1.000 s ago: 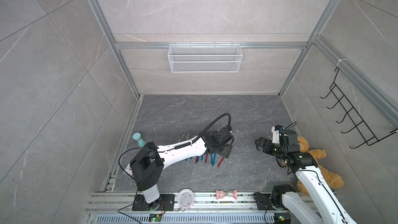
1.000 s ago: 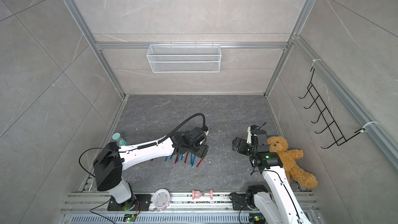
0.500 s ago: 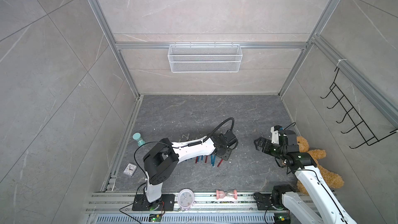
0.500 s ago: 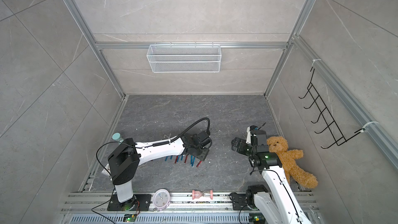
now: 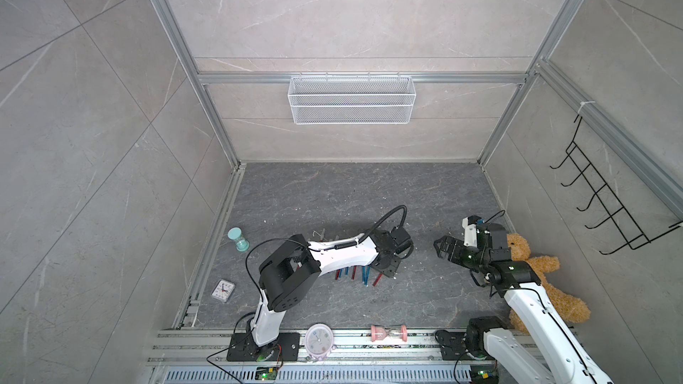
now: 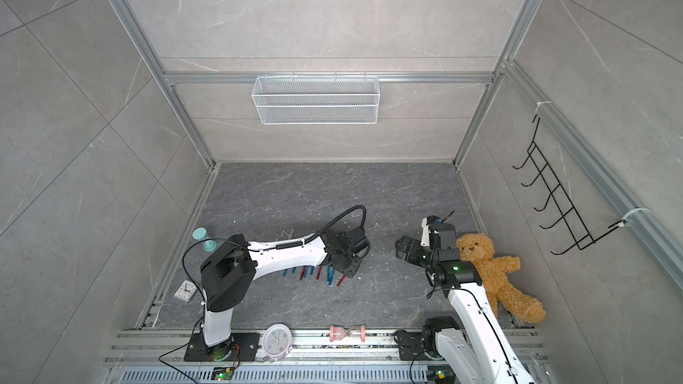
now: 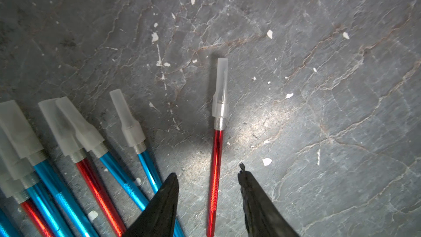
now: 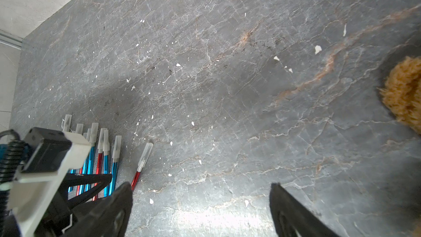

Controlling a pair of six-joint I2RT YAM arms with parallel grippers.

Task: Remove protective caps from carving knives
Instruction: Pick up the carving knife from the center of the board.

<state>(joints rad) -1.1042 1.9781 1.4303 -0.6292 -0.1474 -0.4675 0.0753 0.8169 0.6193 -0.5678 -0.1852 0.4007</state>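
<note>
teddy bear (image 5: 543,269) at right wall; teal hourglass (image 5: 237,239), square clock (image 5: 223,291) near left rail; wire basket (image 5: 351,105) above.

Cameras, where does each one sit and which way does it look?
Top views: high at the front, looking down on the grey tabletop; both arms show, left arm and right arm.
Left wrist: on the left arm, looking closely down at the bunch of capped knives; the open left tool straddles a lone red knife.
Right wrist: on the right arm, looking low across the tabletop toward those knives; the open right tool and the left arm's end show.
Shared: both wrist views show the lone red knife.
</note>
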